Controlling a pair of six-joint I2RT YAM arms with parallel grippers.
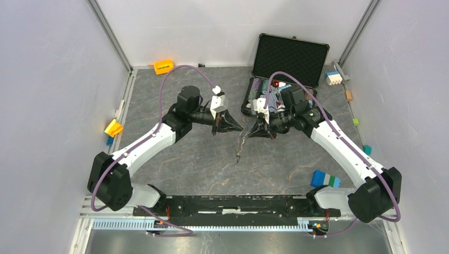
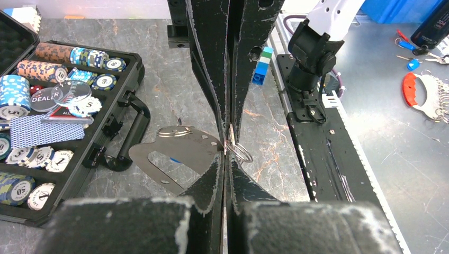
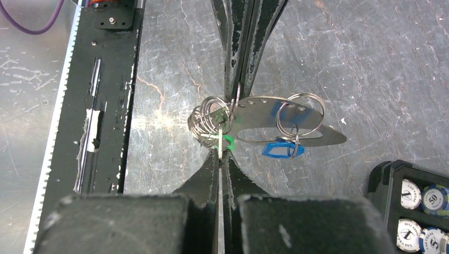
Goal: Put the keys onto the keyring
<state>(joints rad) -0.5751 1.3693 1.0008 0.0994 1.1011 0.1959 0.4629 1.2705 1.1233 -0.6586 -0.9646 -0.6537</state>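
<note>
The keyring [image 3: 254, 127], a flat silver oval loop, is held off the table between both arms. It carries a green tag [image 3: 229, 142], a blue tag [image 3: 283, 149] and a cluster of small split rings [image 3: 207, 121]. My left gripper [image 2: 227, 154] is shut on one end of the loop [image 2: 174, 151], beside a small split ring [image 2: 241, 152]. My right gripper [image 3: 221, 142] is shut on a thin silver piece at the ring cluster, next to the green tag. Fingertips of both nearly touch at the table's middle [image 1: 244, 127]. I cannot make out separate keys.
An open black case [image 1: 288, 55] of poker chips [image 2: 32, 100] lies just behind the right gripper, its handle [image 2: 129, 137] toward the loop. Around the edges lie an orange block [image 1: 163, 66], a yellow one [image 1: 113, 128] and a blue-green-white one [image 1: 325, 179].
</note>
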